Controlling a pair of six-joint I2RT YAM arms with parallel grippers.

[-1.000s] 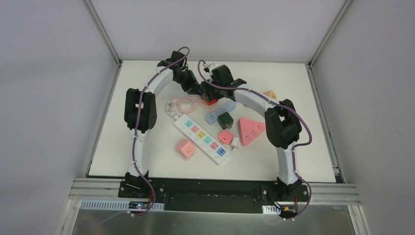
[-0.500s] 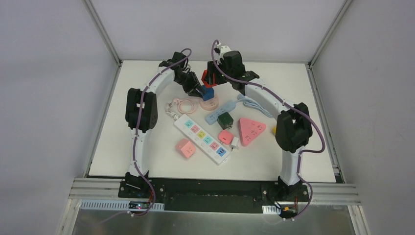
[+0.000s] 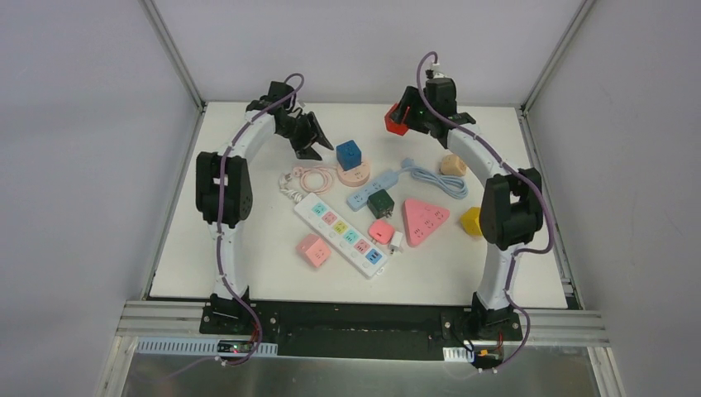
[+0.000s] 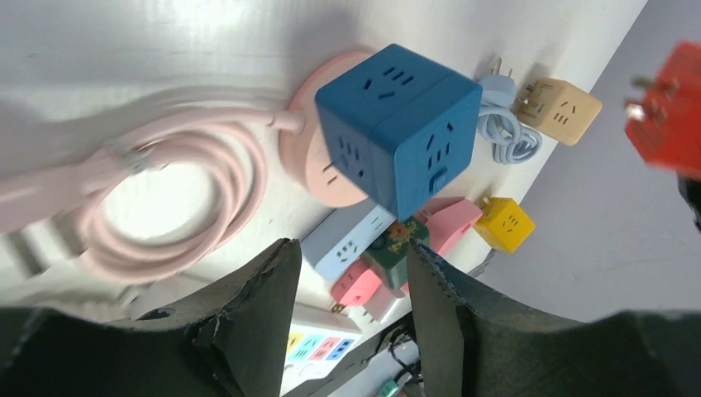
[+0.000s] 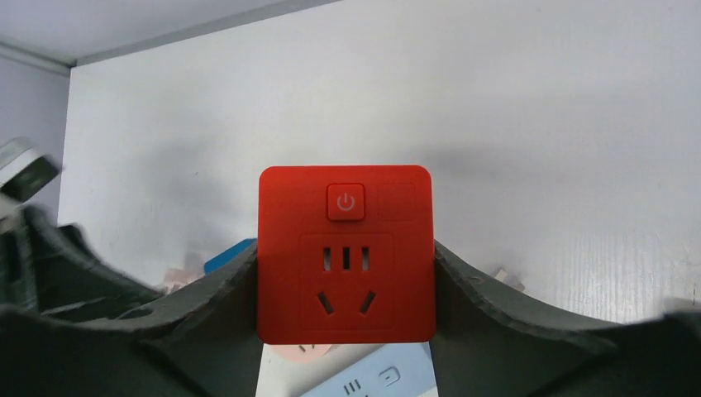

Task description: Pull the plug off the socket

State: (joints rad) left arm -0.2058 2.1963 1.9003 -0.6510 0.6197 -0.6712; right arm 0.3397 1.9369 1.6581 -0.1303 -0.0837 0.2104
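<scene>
The right fingers [image 5: 504,322] are closed on the red plug [image 3: 396,120], one on each side of it. Its face with the power button looks straight into the right wrist camera. In the top view the plug is at the upper right, near the far edge of the desk [image 3: 248,207] and well apart from the other things. It seems to hang above the desk and not to rest on it. In the left wrist view its bare pins show at the upper right, so it sits in no socket.

The left fingers [image 4: 248,331] are open and hold nothing. They are near the blue cube [image 3: 349,155] but do not touch it. The cube stands on the pink socket [image 3: 354,174] in the middle of the desk.

I judge that the pulling itself is finished and that the step in hand is carrying the plug away. The next move should bring the plug down on a bare part of the desk, away from the cables. The right fingers should open only when it rests flat.
</scene>
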